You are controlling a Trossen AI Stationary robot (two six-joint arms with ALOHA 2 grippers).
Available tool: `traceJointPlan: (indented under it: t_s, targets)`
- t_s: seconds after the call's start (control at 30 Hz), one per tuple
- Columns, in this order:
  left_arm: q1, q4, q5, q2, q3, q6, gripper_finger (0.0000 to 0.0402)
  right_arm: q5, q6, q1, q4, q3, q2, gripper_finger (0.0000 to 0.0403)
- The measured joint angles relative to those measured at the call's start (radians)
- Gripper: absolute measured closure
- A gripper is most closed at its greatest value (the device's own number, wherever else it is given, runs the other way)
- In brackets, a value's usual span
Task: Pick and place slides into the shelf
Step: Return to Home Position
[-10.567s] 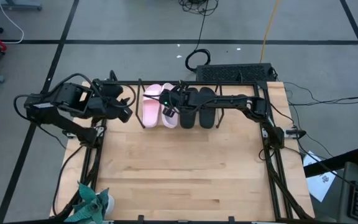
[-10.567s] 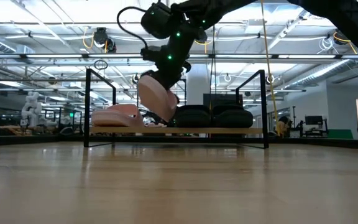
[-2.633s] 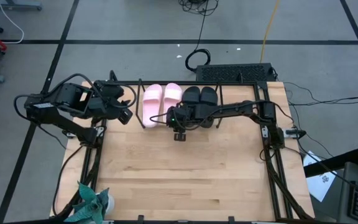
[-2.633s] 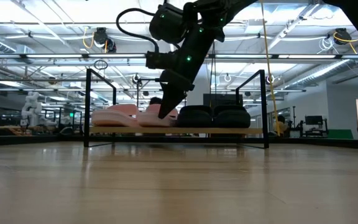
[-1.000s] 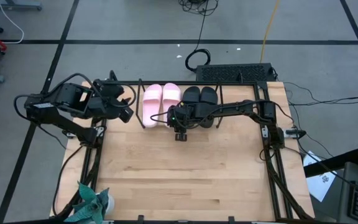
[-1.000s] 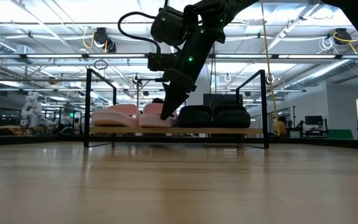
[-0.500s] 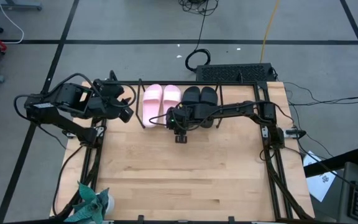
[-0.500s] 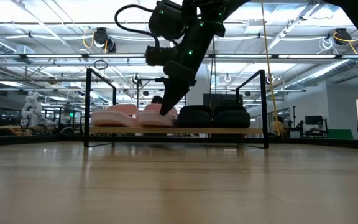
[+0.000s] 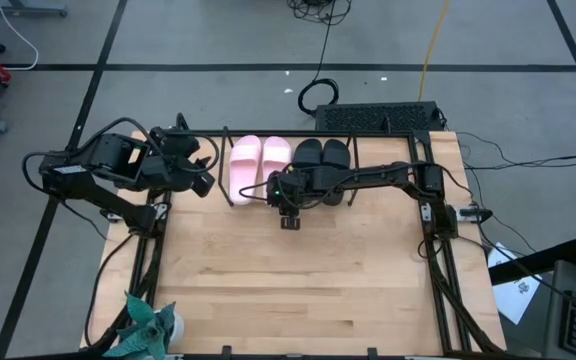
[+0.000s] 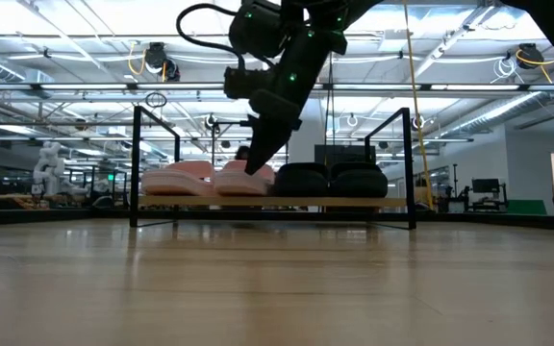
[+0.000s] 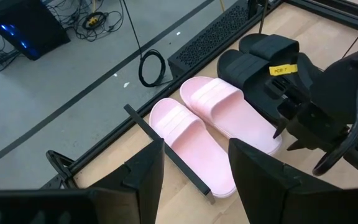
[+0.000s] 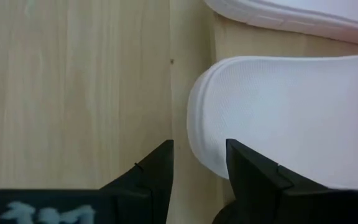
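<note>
Two pale pink slides (image 9: pixel 245 168) (image 9: pixel 275 162) and two black slides (image 9: pixel 308 162) (image 9: pixel 334 158) lie side by side, soles down, on the wooden board (image 10: pixel 277 202) of the shelf (image 9: pixel 368 133) at the table's far edge. My right gripper (image 12: pixel 197 168) is open and slants down just above the heel end (image 12: pixel 272 124) of the pink slide next to the black ones. In the low view its fingertips (image 10: pixel 252 169) stand right over that slide (image 10: pixel 241 181). My left gripper (image 11: pixel 194 180) is open and held high over the table's left side, empty.
The shelf's thin black rods (image 11: pixel 173 158) stand around the slides. A larger black frame (image 9: pixel 438 250) borders the table. A teal object (image 9: pixel 148 325) sits at the near left corner. Bare wood (image 9: pixel 288 270) stretches in front of the shelf.
My right gripper has come down to just above the pink slide's heel end, its fingers now open. The pink slide it held up is now down on the shelf; the other slides have stayed where they were.
</note>
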Motion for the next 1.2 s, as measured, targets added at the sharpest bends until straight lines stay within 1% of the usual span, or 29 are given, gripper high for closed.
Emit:
traceJointPlan:
  t_s: [0.23,0.33,0.4,0.5,0.57,0.7,0.87,1.0,1.1,1.2]
  targets:
    - [0.000,0.000,0.001,0.000,0.000,0.000,0.0220,0.003,0.022,0.002,0.012,0.000,-0.055,0.0266]
    - [0.000,0.000,0.002,0.000,0.000,0.007,0.0220,0.004,0.027,0.005,0.020,0.000,-0.102,0.0266]
    - [0.000,0.000,0.004,0.000,0.000,0.039,0.0220,0.012,0.027,0.011,0.022,0.000,-0.143,0.0266]
    - [0.000,0.000,0.011,-0.001,0.000,0.080,0.0220,0.065,0.022,0.029,0.008,0.000,-0.223,0.0266]
    - [0.000,0.002,0.028,-0.010,0.000,0.077,0.0220,0.103,0.017,0.040,0.006,0.000,-0.290,0.0266]
    - [-0.003,0.045,0.127,-0.043,0.000,0.076,0.0220,0.158,0.019,0.053,0.002,0.000,-0.438,0.0266]
    - [-0.033,0.135,0.283,-0.091,0.000,0.132,0.0220,0.160,0.019,0.054,-0.023,0.000,-0.600,0.0266]
    - [-0.070,0.134,0.408,-0.134,0.000,0.152,0.0220,0.160,0.028,0.054,-0.058,0.000,-0.713,0.0266]
    - [-0.093,0.105,0.503,-0.166,0.000,0.091,0.0220,0.161,0.080,0.054,-0.125,0.000,-0.796,0.0266]
    - [-0.133,0.079,0.520,-0.205,0.000,0.054,0.0220,0.161,0.128,0.054,-0.229,0.000,-0.874,0.0266]
